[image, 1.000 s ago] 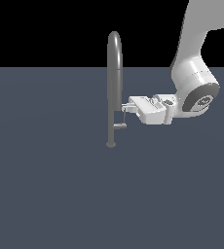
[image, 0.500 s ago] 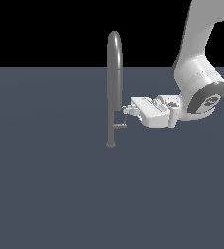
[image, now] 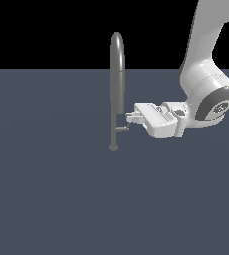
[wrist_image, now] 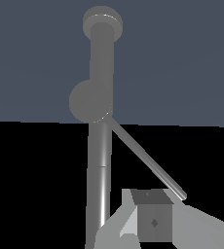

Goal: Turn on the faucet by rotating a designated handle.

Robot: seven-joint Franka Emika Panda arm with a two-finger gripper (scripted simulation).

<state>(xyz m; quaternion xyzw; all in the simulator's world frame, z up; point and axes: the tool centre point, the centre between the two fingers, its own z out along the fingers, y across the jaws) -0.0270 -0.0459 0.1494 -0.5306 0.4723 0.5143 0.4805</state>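
- The handle [image: 122, 128], a small grey L-shaped lever, projects as a short stub from the thin stem low on the faucet, with a thin rod at its outer end. In the wrist view the rod [wrist_image: 148, 159] runs as a long diagonal away from the stem toward the finger block.
- Long axis of the handle stub: roughly horizontal, pointing toward the exterior view's right, at the arm.
- The faucet [image: 116, 89], a tall slim grey metallic gooseneck tap, stands upright on a small round base on the flat dark grey floor [image: 47, 199]; its long axis is vertical and its arch is at the top.
- The white gripper [image: 131, 117] lies level, fingertips at the handle's outer end, touching or just beside it.
- Claw state: cannot be determined; neither view shows the gap between the fingers clearly.
- Progress, as a judgement: approach is complete and contact appears made. No water is visible, so rotation looks incomplete.
- Remaining: sweep the rod around the horizontal stub's axis until the faucet is on.
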